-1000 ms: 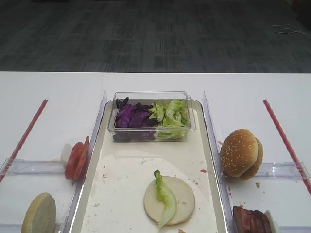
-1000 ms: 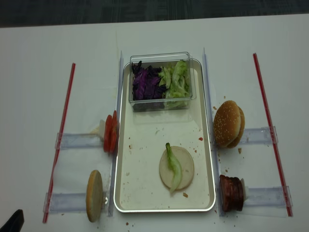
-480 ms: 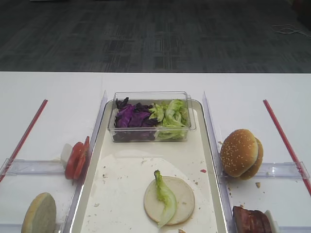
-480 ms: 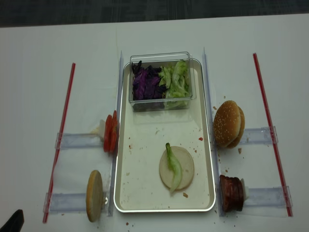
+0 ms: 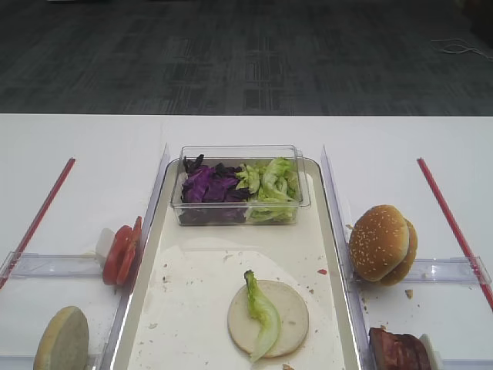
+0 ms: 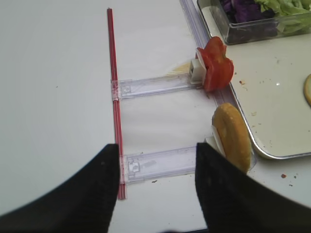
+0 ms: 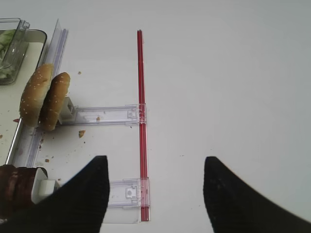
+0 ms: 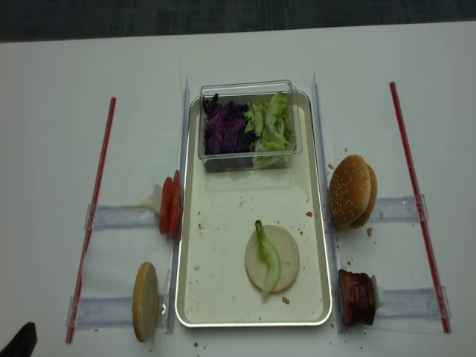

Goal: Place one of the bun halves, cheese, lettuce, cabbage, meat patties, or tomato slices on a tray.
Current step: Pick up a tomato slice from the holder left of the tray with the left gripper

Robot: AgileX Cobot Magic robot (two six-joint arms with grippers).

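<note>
On the metal tray [image 8: 223, 286] lies a flat pale bun half [image 8: 281, 256] with a lettuce strip [image 8: 266, 253] across it. Tomato slices [image 6: 216, 68] stand on edge left of the tray, and a bun half [image 6: 233, 138] stands nearer. Sesame bun halves [image 7: 44, 97] and meat patties [image 7: 17, 187] stand on edge to the tray's right. My left gripper [image 6: 156, 160] is open over a clear rail, left of that bun half. My right gripper [image 7: 156, 167] is open above a red strip, right of the patties. Cheese is out of view.
A clear tub [image 5: 240, 152] at the tray's far end holds purple cabbage [image 5: 206, 185] and lettuce [image 5: 271, 181]. Red strips [image 8: 93, 212] [image 8: 416, 201] and clear plastic rails [image 8: 119, 217] [image 8: 401, 208] lie on the white table either side. Crumbs dot the tray.
</note>
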